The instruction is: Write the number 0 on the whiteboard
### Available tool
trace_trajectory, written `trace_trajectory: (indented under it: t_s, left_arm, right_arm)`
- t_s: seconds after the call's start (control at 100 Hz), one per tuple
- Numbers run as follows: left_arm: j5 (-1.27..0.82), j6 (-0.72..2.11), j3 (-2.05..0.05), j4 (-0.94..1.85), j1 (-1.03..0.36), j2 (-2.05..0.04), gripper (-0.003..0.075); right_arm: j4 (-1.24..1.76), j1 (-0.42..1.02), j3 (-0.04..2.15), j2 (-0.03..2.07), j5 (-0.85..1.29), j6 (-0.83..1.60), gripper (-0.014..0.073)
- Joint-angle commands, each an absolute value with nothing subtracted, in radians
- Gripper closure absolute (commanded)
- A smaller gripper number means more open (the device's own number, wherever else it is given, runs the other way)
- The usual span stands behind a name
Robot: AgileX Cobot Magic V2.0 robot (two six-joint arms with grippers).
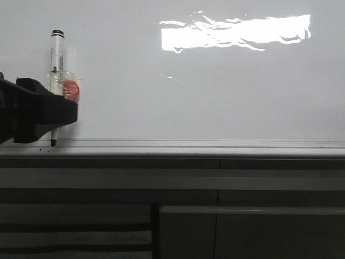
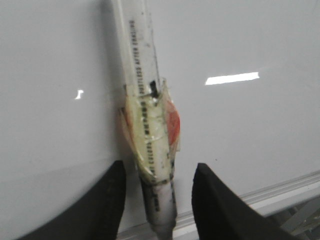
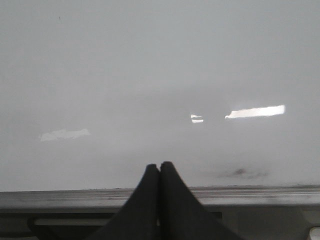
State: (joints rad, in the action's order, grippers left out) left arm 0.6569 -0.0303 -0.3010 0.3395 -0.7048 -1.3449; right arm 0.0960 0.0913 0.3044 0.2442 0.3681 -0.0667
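At the far left of the front view, the black left gripper (image 1: 51,116) is seen reaching in from the edge, its 2 fingers open around a clear-barrelled marker with a black cap (image 1: 56,70). The marker stands upright, cap uppermost, and its dark tip (image 1: 53,143) is just above or on the silver aluminium ledge (image 1: 215,144); contact cannot be told. A wrap of yellowish tape with a red patch (image 1: 70,89) is fixed around the barrel just above the fingers. In the left wrist view the taped barrel (image 2: 152,135) is seen between the 2 dark fingers (image 2: 212,200). The large glossy white whiteboard (image 1: 205,91) fills the area behind, marked only by a bright rectangular glare patch (image 1: 237,32); no drawn 0 is seen on it. In the right wrist view the right gripper (image 3: 160,172) is shown with its fingers pressed together on nothing, before the board's ledge.
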Motion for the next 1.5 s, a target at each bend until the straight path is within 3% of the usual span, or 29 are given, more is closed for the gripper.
trace_trajectory:
  t_s: [0.0, 0.09, 0.21, 0.43, 0.69, 0.91, 0.96, 1.04, 1.14, 1.19, 1.49]
  left_arm:
    - [0.730, -0.040, -0.326, 0.335, -0.713, -1.344, 0.0441]
    - [0.730, -0.040, -0.326, 0.335, -0.713, -1.354, 0.0538]
    - [0.725, -0.040, -0.326, 0.313, -0.713, -1.356, 0.0743]
    - [0.686, -0.040, -0.326, 0.244, -0.713, -1.356, 0.0740]
    - [0.716, -0.040, -0.343, -0.276, -0.713, -1.310, 0.0740]
    - [0.540, -0.040, -0.460, -0.676, -0.723, -1.268, 0.0740]
    - [0.486, -0.040, -0.492, -0.749, -0.731, -1.266, 0.0740]
    - [0.417, -0.040, -0.540, -0.864, -0.746, -1.266, 0.0739]
    - [0.372, -0.040, -0.583, -0.936, -0.765, -1.266, 0.0740]
    - [0.358, -0.040, -0.600, -0.949, -0.768, -1.266, 0.0740]
    - [0.312, -0.040, -0.661, -0.989, -0.770, -1.266, 0.0740]
  right_arm:
    - [0.095, 0.094, 0.329, 0.261, 0.283, -0.060, 0.0663]
    - [0.095, 0.094, 0.329, 0.261, 0.283, -0.060, 0.0663]
    - [0.095, 0.094, 0.329, 0.261, 0.283, -0.060, 0.0663]
    - [0.095, 0.152, 0.332, 0.261, 0.285, -0.054, 0.0663]
    - [0.097, 0.348, 0.447, 0.321, 0.398, 0.294, 0.0663]
    - [0.097, 0.499, 0.564, 0.480, 0.452, 0.343, 0.0655]
    - [0.097, 0.531, 0.585, 0.514, 0.450, 0.352, 0.0628]
    - [0.097, 0.582, 0.618, 0.569, 0.448, 0.355, 0.0492]
    - [0.097, 0.634, 0.641, 0.627, 0.448, 0.360, 0.0263]
    - [0.097, 0.659, 0.645, 0.653, 0.448, 0.360, 0.0205]
    - [0.097, 0.812, 0.650, 0.789, 0.307, 0.362, 0.0267]
